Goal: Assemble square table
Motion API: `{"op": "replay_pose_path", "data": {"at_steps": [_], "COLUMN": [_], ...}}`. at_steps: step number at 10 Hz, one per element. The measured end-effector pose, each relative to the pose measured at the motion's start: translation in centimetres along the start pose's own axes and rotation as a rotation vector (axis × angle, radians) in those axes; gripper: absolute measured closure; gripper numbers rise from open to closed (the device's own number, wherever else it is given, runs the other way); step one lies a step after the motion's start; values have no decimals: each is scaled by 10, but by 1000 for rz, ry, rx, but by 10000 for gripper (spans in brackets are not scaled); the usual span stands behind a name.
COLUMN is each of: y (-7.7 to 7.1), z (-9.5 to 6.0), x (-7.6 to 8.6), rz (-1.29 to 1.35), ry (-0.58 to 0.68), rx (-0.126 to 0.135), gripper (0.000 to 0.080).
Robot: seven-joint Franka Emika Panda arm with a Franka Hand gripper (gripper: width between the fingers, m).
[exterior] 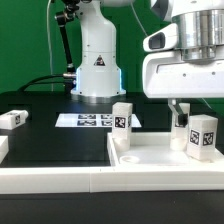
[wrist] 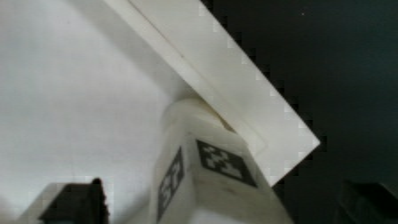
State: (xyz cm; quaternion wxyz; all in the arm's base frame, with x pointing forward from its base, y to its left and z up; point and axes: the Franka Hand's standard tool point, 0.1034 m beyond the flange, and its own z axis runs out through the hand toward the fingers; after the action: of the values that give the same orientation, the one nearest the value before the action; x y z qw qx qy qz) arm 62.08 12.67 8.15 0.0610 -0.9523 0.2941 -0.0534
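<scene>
Exterior view: tagged leg [exterior: 203,137] stands upright on tabletop [exterior: 150,160].

Green backdrop [exterior: 25,45] behind; black table [exterior: 60,145]; white marker board [exterior: 85,120] lying flat on it.

White tabletop [exterior: 150,160], white legs [exterior: 123,108] each showing a black-and-white patterned tag [exterior: 122,123]; the table [exterior: 55,140] is black, the marker board [exterior: 85,121] white with black squares, the backdrop [exterior: 20,40] green.
</scene>
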Motion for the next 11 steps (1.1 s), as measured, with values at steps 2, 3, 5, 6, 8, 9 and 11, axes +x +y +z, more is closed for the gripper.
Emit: {"op": "replay_pose_path", "data": {"at_steps": [2,3,5,6,8,9,11], "y": [1,2,2,-1,-1,-1,1], "z": [-1,-1,-1,-2,-3,-3,-3], "x": [2,3,4,4,4,5,7], "rz": [-133,-239,-367,-518,-648,-720,-847], "ry": [2,2,3,14,20,24,21], "rx": [0,-1,-5,-26,-42,-45,-49], "gripper": [150,150,150,150,150,150,150]}}
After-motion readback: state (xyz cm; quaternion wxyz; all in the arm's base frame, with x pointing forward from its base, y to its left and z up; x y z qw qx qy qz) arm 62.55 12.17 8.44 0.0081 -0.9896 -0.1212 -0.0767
